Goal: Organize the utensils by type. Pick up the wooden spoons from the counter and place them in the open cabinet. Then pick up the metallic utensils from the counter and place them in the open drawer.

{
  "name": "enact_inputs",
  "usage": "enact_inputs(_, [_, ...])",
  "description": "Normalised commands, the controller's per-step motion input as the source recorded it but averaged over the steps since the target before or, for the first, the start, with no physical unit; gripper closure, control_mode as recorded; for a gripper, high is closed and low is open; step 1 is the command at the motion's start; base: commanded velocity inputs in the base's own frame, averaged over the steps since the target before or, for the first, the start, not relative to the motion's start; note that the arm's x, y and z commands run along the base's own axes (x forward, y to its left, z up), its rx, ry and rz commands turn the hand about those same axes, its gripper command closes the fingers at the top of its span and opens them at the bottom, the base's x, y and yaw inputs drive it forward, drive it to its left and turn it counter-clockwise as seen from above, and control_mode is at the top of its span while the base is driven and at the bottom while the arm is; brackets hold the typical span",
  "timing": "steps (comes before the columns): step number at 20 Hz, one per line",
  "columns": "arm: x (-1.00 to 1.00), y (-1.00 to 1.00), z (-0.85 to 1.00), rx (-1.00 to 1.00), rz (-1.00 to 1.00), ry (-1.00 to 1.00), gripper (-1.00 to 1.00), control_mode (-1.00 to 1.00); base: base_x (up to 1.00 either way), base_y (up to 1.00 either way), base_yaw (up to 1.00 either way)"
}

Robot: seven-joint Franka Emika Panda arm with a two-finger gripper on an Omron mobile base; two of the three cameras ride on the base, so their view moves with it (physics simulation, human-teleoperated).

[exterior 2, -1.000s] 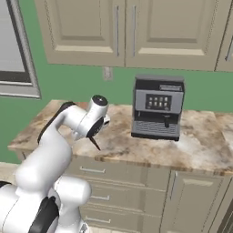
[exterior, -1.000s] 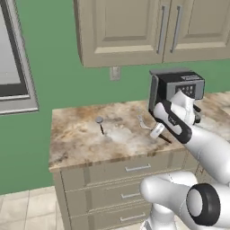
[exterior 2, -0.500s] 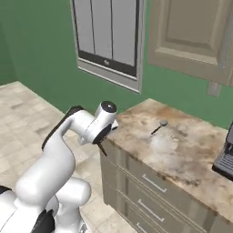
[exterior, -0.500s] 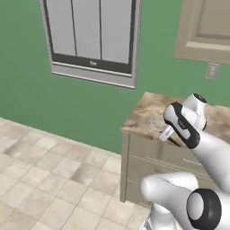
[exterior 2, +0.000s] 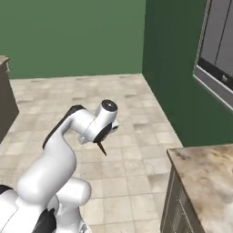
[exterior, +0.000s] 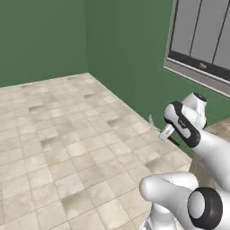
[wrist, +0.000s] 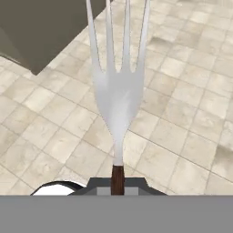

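My gripper (exterior: pixel 168 133) is shut on a metallic utensil, a fork (wrist: pixel 117 86) with a silvery head, several long tines and a thin dark handle. In the hand view the fork points away from me over the tiled floor. Its pale tines (exterior: pixel 152 121) stick out to the left of the hand in the left base view. Below the gripper (exterior 2: pixel 103 137) in the right base view, the dark handle (exterior 2: pixel 101 148) hangs down. A corner of the marbled counter (exterior 2: pixel 204 177) lies at the lower right, well apart from the hand. The wooden spoons, the open cabinet and the open drawer are out of view.
Beige tiled floor (exterior: pixel 58 134) spreads ahead between green walls. A grey panelled window (exterior 2: pixel 219 54) sits on the right wall. A dark cabinet side (exterior 2: pixel 4 100) stands at the far left, and a taupe block (wrist: pixel 41 27) shows at the hand view's upper left.
The whole picture has swung: the base has turned left, away from the counter and coffee machine, toward open floor. The fork stays held in the shut gripper.
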Motion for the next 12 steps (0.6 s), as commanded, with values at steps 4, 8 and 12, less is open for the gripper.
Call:
enact_inputs(4, [0.0, 0.0, 0.0, 0.0, 0.0, 0.0, 1.0, 1.0, -0.06, 0.0, 1.0])
enact_inputs(8, [0.0, 0.0, 0.0, 0.0, 0.0, 0.0, 1.0, 1.0, -0.01, -0.05, 1.0])
enact_inputs(12, [0.0, 0.0, 0.0, 0.0, 0.0, 0.0, 1.0, 1.0, 0.01, -0.13, 0.71])
